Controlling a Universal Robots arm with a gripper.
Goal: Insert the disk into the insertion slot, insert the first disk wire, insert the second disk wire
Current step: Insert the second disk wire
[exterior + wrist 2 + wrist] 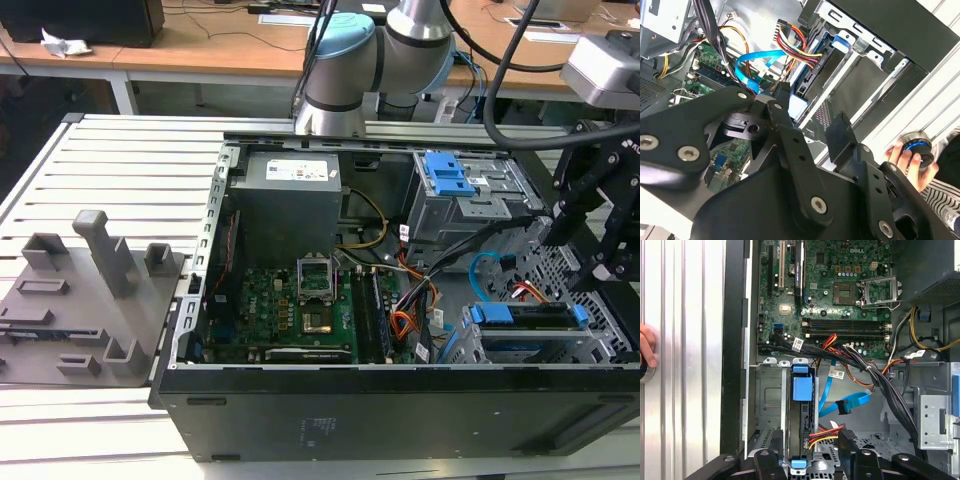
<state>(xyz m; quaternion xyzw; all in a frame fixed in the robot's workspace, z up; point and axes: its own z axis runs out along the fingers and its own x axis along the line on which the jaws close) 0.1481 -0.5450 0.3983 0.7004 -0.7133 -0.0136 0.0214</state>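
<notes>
The disk (525,318), in its bright blue carrier, lies in the insertion slot (600,350) at the near right corner of the open computer case. In the first wrist view the disk (802,415) stands edge-on in the cage (767,397). My gripper (582,250) hovers above that corner, open, with nothing held. Its fingers straddle the disk's line in the first wrist view (810,455). The light blue cable (485,270) (840,402) (755,62) loops loose beside the cage. A thin red cable (530,292) lies just behind the disk.
A taller grey cage with a blue latch (447,175) stands behind. Thick black cables (880,382) and a multicoloured wire bundle (826,432) cross near the slot. The motherboard (290,310) fills the case's left. A grey fixture plate (80,300) lies outside. A person's hand (902,160) rests on a knob.
</notes>
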